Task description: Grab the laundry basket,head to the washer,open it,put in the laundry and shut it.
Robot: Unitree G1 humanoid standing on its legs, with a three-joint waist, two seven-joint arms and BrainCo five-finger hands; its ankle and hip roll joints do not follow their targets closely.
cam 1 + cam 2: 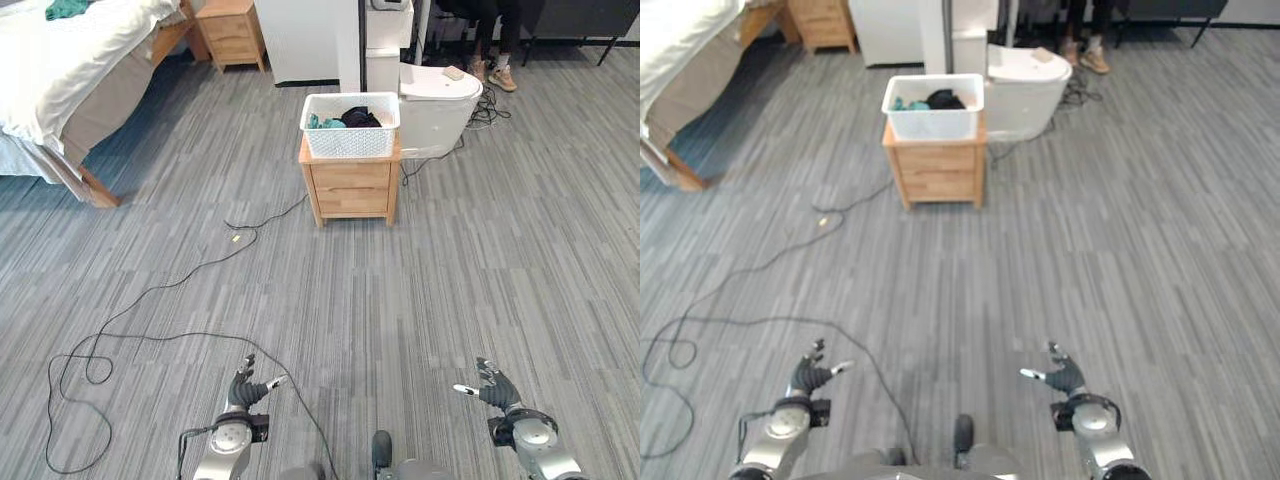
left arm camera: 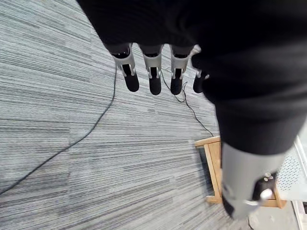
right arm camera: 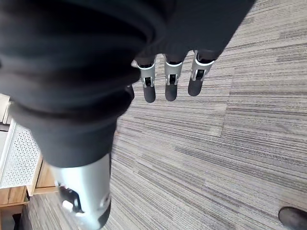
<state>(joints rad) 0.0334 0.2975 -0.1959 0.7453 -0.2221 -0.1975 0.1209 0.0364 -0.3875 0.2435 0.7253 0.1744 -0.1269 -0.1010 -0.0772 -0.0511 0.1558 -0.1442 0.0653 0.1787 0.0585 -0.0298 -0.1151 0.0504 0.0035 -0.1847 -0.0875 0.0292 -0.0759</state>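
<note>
With the white laundry basket (image 1: 349,126) of clothes sitting well ahead on a wooden nightstand (image 1: 350,188), the robot should walk squarely up before reaching, its left hand (image 1: 250,386) and right hand (image 1: 490,385) both empty, fingers relaxed and apart.

grey striped carpet floor (image 1: 420,290), white-sheeted bed (image 1: 60,60), wooden nightstand (image 1: 230,32), white cabinet (image 1: 300,40)

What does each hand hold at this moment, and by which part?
Nothing is held. The left hand and the right hand are both open and empty above the floor. The laundry basket stands on the wooden cabinet, far from both.
</note>
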